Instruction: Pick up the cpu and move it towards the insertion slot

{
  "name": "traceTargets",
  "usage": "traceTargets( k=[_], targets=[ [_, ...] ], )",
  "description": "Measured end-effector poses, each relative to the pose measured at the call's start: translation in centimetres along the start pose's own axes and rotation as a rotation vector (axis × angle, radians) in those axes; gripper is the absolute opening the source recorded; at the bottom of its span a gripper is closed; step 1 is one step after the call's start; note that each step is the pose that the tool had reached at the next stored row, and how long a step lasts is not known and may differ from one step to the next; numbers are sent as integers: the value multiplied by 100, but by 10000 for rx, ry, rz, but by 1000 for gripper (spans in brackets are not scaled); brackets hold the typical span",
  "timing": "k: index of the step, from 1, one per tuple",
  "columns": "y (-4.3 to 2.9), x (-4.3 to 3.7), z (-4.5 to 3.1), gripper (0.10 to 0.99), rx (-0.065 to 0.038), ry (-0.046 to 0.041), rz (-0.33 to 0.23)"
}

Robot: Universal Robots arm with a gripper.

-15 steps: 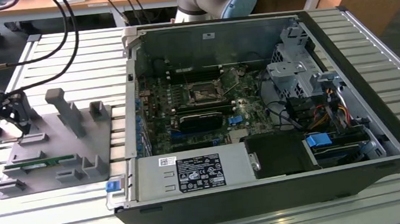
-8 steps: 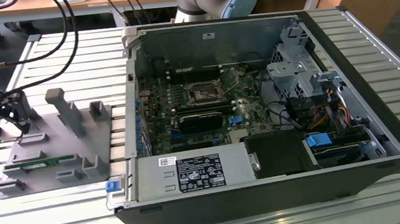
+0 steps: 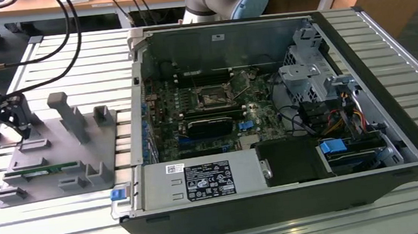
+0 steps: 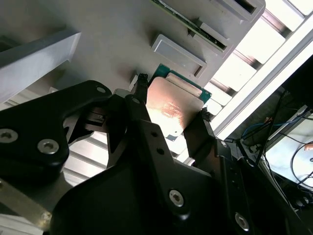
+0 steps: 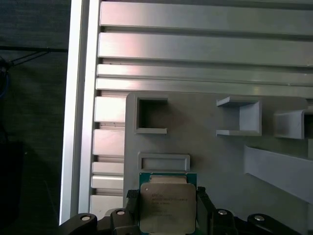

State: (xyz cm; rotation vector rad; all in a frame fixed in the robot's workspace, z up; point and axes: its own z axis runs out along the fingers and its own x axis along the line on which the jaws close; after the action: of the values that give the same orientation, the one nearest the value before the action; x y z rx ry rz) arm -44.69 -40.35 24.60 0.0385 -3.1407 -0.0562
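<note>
Lab: slatted aluminium table (image 3: 59, 223), opened computer (image 3: 218, 45).

- An open computer case (image 3: 278, 216) lies on a slatted metal table (image 3: 59, 223), its insertion slot (image 3: 213, 98) exposed on the motherboard (image 3: 166, 129).
- The gripper (image 3: 24, 133) hangs over a grey fixture tray (image 3: 61, 155) at the exterior view's left.

cpu (image 5: 167, 208) print, label (image 3: 208, 180) print; both unreadable

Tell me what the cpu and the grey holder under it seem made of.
cpu: metal lid, dull silvery finish with a warm sheen, on a green rim, probably circuit board.
Grey holder: matte, uniform colour, blocky raised pockets; likely plastic, perhaps printed.
</note>
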Motion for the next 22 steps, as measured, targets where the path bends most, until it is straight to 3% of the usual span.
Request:
traceTargets(
  k=[22],
  targets=[
    [5, 0, -72, 545, 0, 1, 0]
  ],
)
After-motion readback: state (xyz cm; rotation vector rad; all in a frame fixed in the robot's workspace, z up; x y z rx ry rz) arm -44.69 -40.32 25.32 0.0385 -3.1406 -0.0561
